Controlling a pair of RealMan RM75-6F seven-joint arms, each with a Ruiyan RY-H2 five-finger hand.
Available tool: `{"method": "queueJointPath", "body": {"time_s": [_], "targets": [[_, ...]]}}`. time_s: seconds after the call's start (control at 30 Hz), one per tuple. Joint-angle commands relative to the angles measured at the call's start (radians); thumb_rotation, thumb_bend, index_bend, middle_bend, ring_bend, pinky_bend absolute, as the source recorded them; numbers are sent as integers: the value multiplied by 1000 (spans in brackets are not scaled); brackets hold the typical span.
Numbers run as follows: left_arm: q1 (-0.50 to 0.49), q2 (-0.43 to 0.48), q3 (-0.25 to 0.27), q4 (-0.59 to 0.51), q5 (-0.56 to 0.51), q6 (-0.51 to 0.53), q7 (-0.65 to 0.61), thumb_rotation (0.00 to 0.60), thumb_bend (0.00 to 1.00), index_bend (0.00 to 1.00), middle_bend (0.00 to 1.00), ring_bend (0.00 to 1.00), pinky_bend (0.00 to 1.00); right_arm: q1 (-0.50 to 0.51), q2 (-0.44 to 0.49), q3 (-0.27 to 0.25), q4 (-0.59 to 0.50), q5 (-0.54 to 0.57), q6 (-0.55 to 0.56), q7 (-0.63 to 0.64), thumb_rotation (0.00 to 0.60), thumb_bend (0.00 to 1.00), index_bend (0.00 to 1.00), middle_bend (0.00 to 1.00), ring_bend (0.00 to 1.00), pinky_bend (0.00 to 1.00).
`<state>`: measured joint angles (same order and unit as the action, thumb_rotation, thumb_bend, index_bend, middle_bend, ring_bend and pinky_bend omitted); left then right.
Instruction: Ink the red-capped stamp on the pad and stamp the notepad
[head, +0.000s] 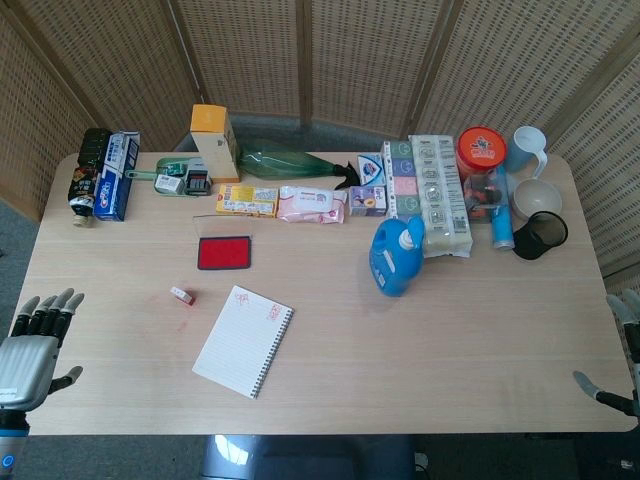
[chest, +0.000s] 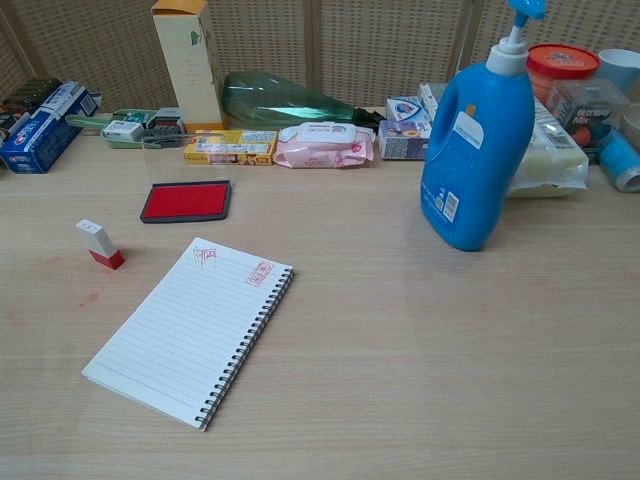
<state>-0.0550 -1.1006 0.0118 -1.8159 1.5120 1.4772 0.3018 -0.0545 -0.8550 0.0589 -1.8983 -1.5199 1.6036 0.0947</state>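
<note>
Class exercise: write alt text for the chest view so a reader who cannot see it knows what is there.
A spiral notepad bearing two red stamp marks lies on a wooden table, with a small red-capped stamp standing on the table to its left and an open red ink pad behind. A blue detergent bottle stands right; neither hand shows.

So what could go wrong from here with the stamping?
The stamp is small and stands on the table, so the left hand may knock it over while grasping. The notepad already carries two red marks near its top, so a new print could overlap them. The ink pad could slide when pressed.
</note>
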Motion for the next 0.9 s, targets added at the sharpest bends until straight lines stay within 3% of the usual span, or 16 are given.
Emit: {"method": "queueJointPath", "body": {"time_s": [0.03,0.33,0.4,0.47,0.53,0.63,0.7,0.9], "targets": [[0,-1,0,1,-1,-1,1,600,42,0,0,85,13,0,0,0,0,1,-2,0,600,64,71,8,0,0],[-13,-9,-8,15,-2,-16,-10,600,42,0,0,88,13,-2,4,0,-4,0,3,10,600,65,70,8,0,0],[-26,-21,-25,25,3,-12,-24,600,42,0,43,164,35,0,6,1,-4,3,-2,15,600,64,70,9,0,0],[-45,-44,-48,55,21,-4,-41,600,43,2,248,416,221,2,6,2,-3,8,-7,14,600,64,70,8,0,0],[-66,-56,-66,73,22,-15,-51,600,48,20,570,725,558,4,6,2,-3,8,-10,16,600,64,70,8,0,0],[-96,-70,-88,90,24,-34,-54,600,60,87,936,984,947,5,6,3,-2,10,-12,17,600,64,70,8,0,0],[-118,-82,-100,108,24,-53,-37,600,67,137,1000,1000,1000,6,5,4,-2,12,-14,17,600,65,70,9,0,0],[-215,-141,-143,164,-7,-158,25,600,95,251,1000,1000,1000,11,3,8,-4,24,-22,14,600,65,70,8,0,0]]}}
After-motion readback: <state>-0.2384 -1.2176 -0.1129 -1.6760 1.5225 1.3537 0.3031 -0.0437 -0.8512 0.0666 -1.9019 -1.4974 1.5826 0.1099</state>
